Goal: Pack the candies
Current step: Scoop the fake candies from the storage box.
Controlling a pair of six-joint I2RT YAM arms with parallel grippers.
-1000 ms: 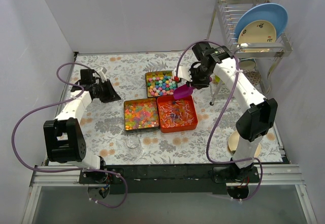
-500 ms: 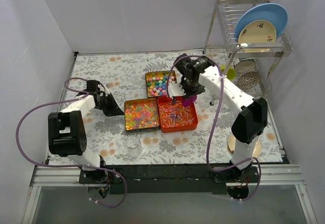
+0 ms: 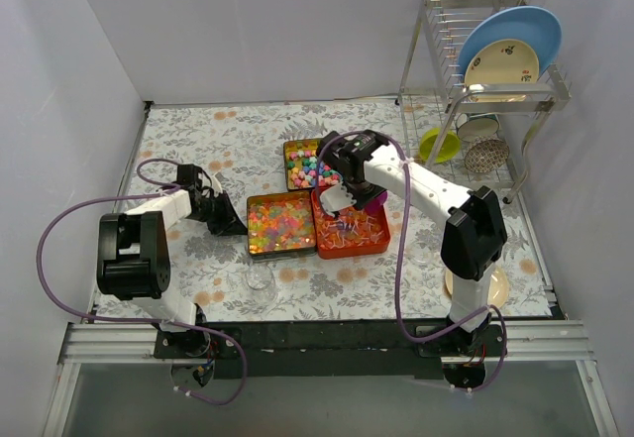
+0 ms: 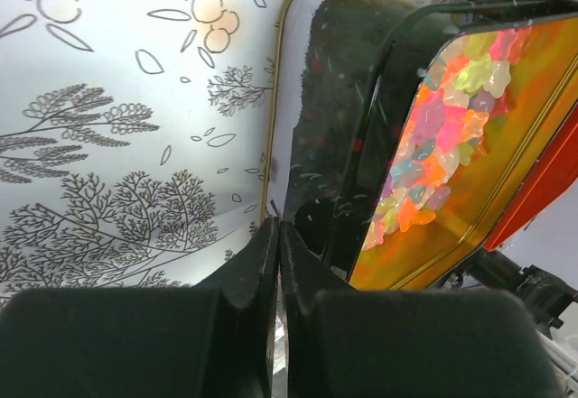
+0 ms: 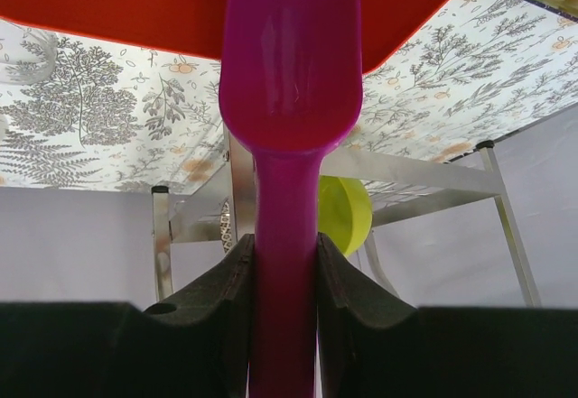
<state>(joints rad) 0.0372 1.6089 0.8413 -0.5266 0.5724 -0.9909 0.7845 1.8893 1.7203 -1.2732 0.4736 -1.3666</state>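
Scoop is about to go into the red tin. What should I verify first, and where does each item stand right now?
1. Right gripper clamps the purple scoop by its handle: ok.
2. Scoop bowl reaches over the red tin: ok.
3. Candies lie in the red tin, ready to scoop: ok.
4. Scoop empty before the dip: cannot tell, its inside is not visible.
5. Left gripper is shut at the rim of the gold tin: ok. Whether it pinches the rim: cannot tell.
6. Clear glass stands apart from both arms: ok.
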